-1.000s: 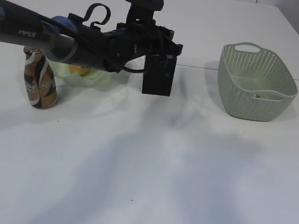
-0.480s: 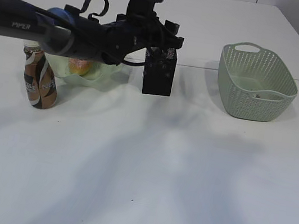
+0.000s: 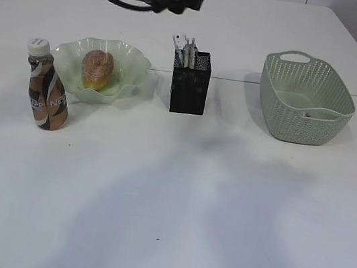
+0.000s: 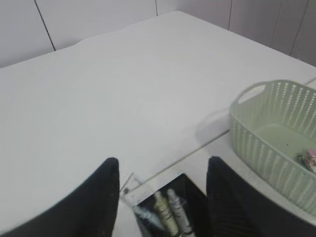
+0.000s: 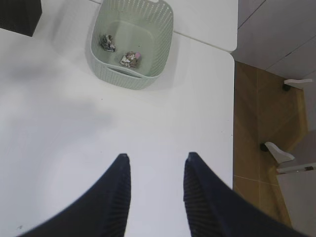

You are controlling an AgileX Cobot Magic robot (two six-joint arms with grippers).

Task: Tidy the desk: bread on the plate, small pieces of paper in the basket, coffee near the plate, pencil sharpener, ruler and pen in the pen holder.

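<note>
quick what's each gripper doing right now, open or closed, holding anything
Left gripper: open, holding nothing, above the pen holder.
Right gripper: open, holding nothing, high over the table.

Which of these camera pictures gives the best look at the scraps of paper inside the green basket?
The right wrist view: it looks straight down into the basket, showing two crumpled paper pieces on its floor. The left wrist view catches one scrap at its edge; the exterior view shows only a hint behind the rim.

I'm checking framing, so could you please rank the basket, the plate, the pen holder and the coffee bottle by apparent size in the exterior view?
1. Basket
2. Plate, slightly smaller
3-4. Pen holder and coffee bottle: too alike to rank.
</note>
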